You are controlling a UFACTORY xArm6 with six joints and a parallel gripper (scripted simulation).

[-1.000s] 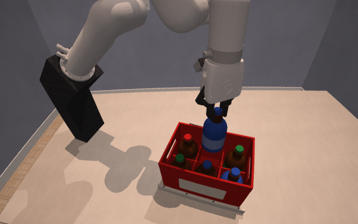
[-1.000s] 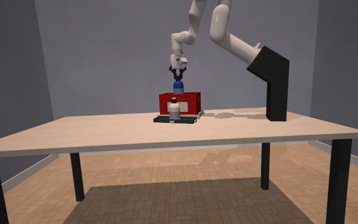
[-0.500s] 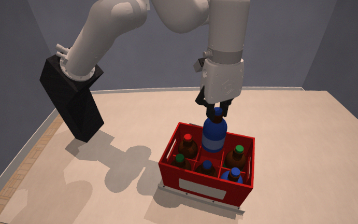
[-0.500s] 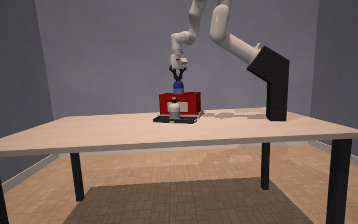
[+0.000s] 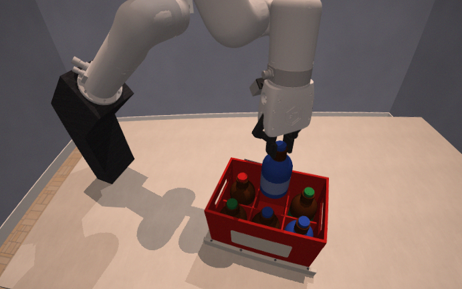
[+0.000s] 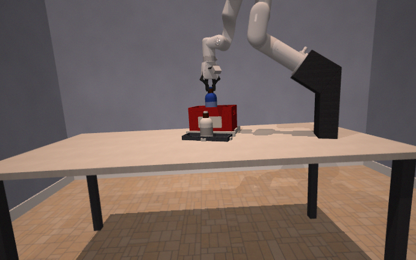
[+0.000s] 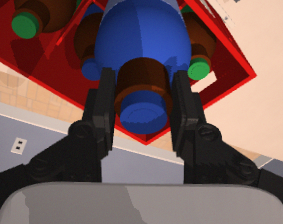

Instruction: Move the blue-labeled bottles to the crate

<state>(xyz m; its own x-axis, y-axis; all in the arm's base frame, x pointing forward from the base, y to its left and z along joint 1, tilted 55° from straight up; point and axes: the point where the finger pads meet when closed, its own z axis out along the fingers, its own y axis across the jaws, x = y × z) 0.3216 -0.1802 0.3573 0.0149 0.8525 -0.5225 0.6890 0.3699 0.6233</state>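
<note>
The gripper is closed part-way, its 2 black fingers clamped on the brown neck of the blue-labeled bottle, just below the blue cap. The fingers stand on opposite sides of the neck, and the bottle hangs upright, its lower end at the far middle cell of the red crate. In the top view, 5 other bottles stand in the crate: 1 with a red cap at far left, 1 with a green cap at far right, and, in the near row from left to right, 1 green-capped, 1 blue-capped with a brown shoulder and 1 with a blue shoulder. In the exterior view, a white bottle stands upright on the black tray, nearer than the crate.
</note>
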